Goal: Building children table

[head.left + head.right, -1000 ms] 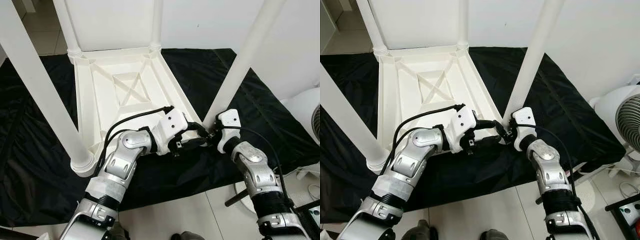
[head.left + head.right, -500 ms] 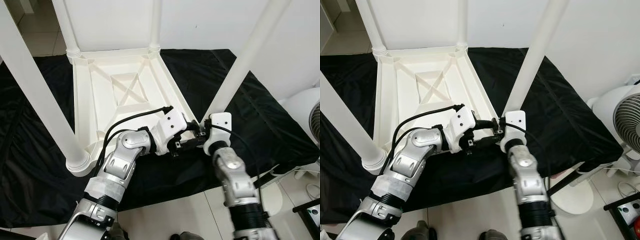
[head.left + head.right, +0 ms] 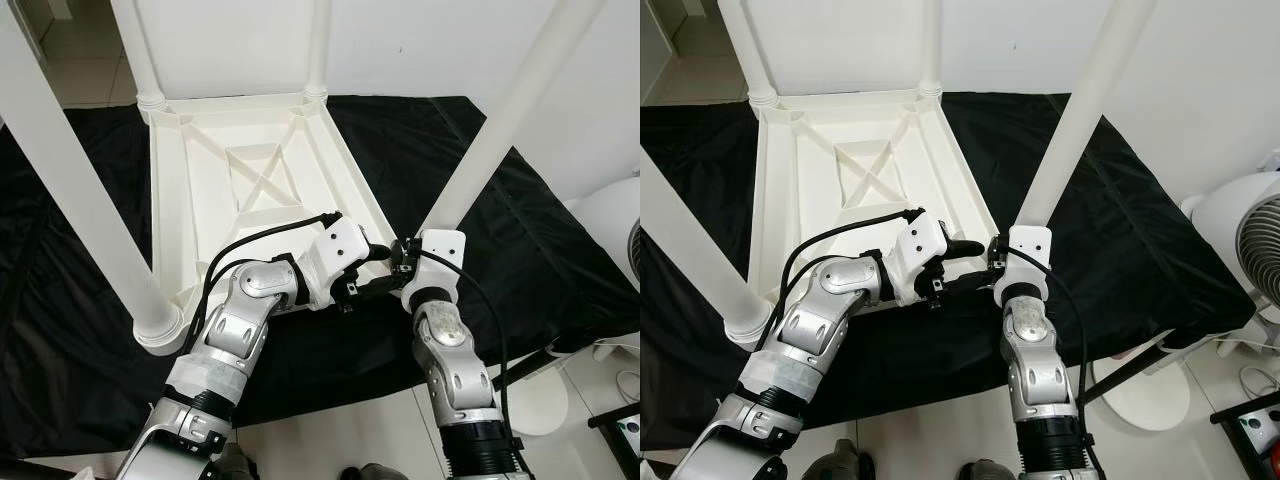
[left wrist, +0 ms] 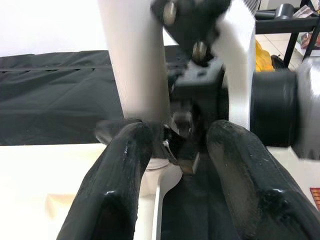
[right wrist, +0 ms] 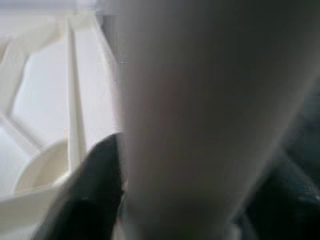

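The upturned white plastic children's table top [image 3: 250, 190] lies on the black cloth [image 3: 60, 300], and the long white round leg [image 3: 490, 140] stands tilted at its near right corner. My right gripper [image 5: 165, 200] has its fingers around that leg just above the socket. My left gripper [image 4: 175, 150], fingers spread, reaches in beside the same corner. I judge I should steady the corner, bring the leg upright, then press straight down so it seats squarely.

The foot of the near-right round white plastic table leg [image 3: 505, 125] sits hidden behind the right gripper [image 3: 997, 268]; its top runs past the frame, and the right wrist view renders it a pale blur
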### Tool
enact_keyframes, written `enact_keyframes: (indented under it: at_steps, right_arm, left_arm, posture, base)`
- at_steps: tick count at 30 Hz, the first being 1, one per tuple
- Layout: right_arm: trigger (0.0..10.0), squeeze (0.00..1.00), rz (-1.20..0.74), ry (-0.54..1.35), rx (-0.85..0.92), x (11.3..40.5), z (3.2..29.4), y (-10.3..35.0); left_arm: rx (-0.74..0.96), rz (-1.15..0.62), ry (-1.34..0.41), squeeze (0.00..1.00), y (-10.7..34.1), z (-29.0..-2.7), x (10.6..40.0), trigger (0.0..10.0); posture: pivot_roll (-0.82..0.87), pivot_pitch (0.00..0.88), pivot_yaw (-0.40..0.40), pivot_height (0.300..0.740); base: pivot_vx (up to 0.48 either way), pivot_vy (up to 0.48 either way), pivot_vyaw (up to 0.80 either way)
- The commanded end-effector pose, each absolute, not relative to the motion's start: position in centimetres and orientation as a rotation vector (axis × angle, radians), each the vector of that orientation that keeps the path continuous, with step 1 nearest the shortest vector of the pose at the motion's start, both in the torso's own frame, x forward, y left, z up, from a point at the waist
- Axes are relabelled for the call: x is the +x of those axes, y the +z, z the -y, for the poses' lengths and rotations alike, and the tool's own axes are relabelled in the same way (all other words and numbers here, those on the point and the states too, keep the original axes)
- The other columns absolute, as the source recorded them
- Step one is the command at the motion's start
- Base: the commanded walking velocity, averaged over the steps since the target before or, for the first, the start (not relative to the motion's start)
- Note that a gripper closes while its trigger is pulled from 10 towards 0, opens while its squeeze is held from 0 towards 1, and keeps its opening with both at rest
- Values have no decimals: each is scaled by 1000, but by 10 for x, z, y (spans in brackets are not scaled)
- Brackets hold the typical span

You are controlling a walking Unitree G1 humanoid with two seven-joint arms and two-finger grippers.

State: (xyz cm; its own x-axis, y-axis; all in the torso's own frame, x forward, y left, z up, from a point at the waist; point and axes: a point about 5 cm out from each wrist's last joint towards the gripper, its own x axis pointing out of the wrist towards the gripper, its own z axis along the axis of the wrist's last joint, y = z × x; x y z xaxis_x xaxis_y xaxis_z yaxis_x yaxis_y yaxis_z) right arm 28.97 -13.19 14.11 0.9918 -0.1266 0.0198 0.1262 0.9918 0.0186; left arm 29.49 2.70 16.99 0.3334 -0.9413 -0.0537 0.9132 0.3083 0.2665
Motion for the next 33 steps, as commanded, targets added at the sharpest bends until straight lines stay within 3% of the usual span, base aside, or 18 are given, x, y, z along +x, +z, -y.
enact_keyframes:
  at_steps: [1,8,9,17,24,33]
  right_arm:
    - [10000,1000,19,-136,72,287,129,140]
    - [10000,1000,83,-58,41,279,149,145]
    - [10000,31,88,-27,13,278,155,145]
    - [10000,0,99,84,-56,274,172,141]
    - [10000,0,63,254,-154,279,203,125]
    - [10000,0,72,421,-166,305,196,128]
  left_arm:
    - [264,131,-1119,0,172,-29,298,10000]
    - [268,124,-1113,0,169,-32,298,10000]
    - [269,123,-1111,0,169,-33,298,10000]
    - [271,122,-1106,0,169,-33,300,10000]
    - [271,127,-1112,0,171,-31,301,10000]
    - [277,136,-1120,0,173,-30,302,10000]
  posture:
    - [13,29,-45,740]
    - [8,31,-50,740]
    - [7,30,-51,740]
    - [0,27,-48,740]
    - [0,19,-37,740]
    - [16,1,-29,740]
  base:
    - [0,0,0]
    - [0,0,0]
    - [0,0,0]
    - [0,0,0]
    - [0,0,0]
    - [0,0,0]
